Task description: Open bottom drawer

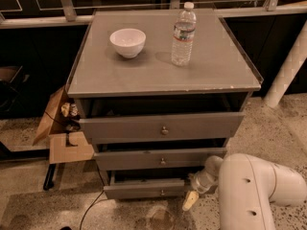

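Note:
The bottom drawer (144, 189) is the narrowest grey front, low on the cabinet, with a small round knob (162, 192) at its centre. It stands pulled out a little, with a dark gap above it. My gripper (190, 200) hangs from the white arm (254, 190) at the drawer's right end, right of the knob, near the floor. A pale fingertip (189, 201) points down beside the drawer's right corner. Above are the mid-sized drawer (160, 158) and the tallest drawer (163, 127).
A white bowl (127, 42) and a water bottle (183, 34) stand on the cabinet top (163, 75). An open cardboard box (62, 133) sits on the floor at the left. A black cable (91, 210) runs on the floor. A white post (288, 68) rises at the right.

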`<state>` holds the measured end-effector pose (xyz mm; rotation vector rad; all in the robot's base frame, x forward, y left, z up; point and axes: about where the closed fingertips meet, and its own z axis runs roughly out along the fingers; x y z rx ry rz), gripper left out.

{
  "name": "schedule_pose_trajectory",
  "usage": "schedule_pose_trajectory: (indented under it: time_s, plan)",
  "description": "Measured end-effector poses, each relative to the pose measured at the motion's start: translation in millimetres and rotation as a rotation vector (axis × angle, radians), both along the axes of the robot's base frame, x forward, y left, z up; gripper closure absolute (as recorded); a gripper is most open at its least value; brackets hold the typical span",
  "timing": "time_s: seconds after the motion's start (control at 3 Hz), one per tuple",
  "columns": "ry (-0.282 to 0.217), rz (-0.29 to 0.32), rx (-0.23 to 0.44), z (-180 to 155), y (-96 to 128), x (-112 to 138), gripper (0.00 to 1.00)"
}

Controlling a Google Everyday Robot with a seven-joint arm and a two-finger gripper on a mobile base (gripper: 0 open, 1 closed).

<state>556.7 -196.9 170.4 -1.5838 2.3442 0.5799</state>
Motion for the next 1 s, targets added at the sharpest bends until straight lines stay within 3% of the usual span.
schedule_pose_trajectory:
  time_s: [0.33, 0.67, 1.0]
  plan:
    - [0.112, -0.006, 0.019, 1, -6, -18, 0.00]
    - [0.194, -0.002, 0.031, 7, -10, -37, 0.00]
    - [0.194, -0.002, 0.031, 7, -10, -37, 0.00]
